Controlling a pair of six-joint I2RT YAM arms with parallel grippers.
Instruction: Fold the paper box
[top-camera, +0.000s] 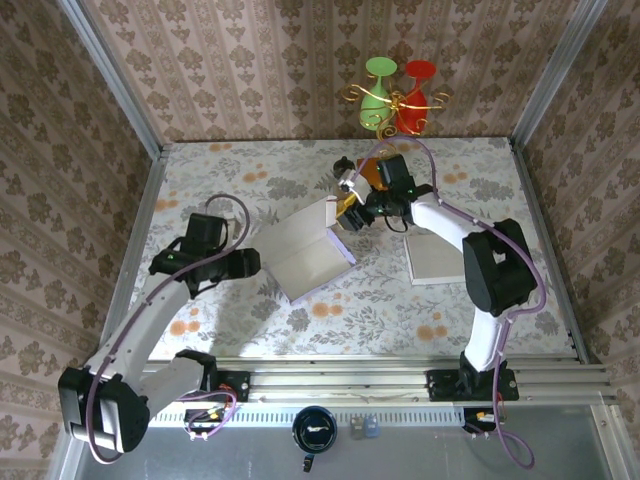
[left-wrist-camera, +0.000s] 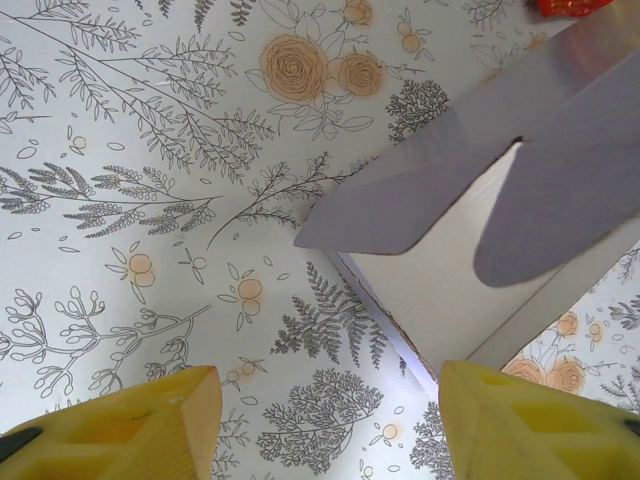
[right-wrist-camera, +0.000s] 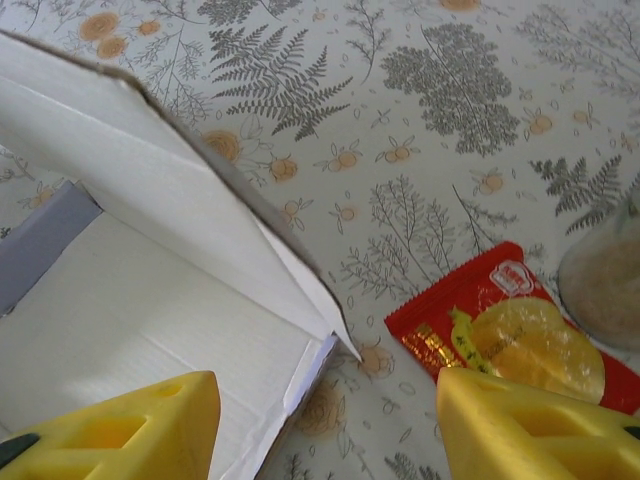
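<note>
Nearest the bases, the left tool (top-camera: 255, 265) is hovering beside the near-left edge of the paper box (top-camera: 305, 255). Its yellow fingers (left-wrist-camera: 130, 425) are standing apart with nothing between them, probably lining up to press a side wall. The box is lying half-formed in the middle of the table (top-camera: 230, 170), with two grey flaps (left-wrist-camera: 560, 200) jutting toward that tool. Beyond it, the right tool (top-camera: 350, 208) is facing the raised far flap (right-wrist-camera: 180, 190), jaws likewise spread and gripping nothing, seemingly placed to brace that side. A red snack packet (right-wrist-camera: 505, 335) is lying just past the box corner, and a flat white panel (top-camera: 435, 258) is resting to the right.
</note>
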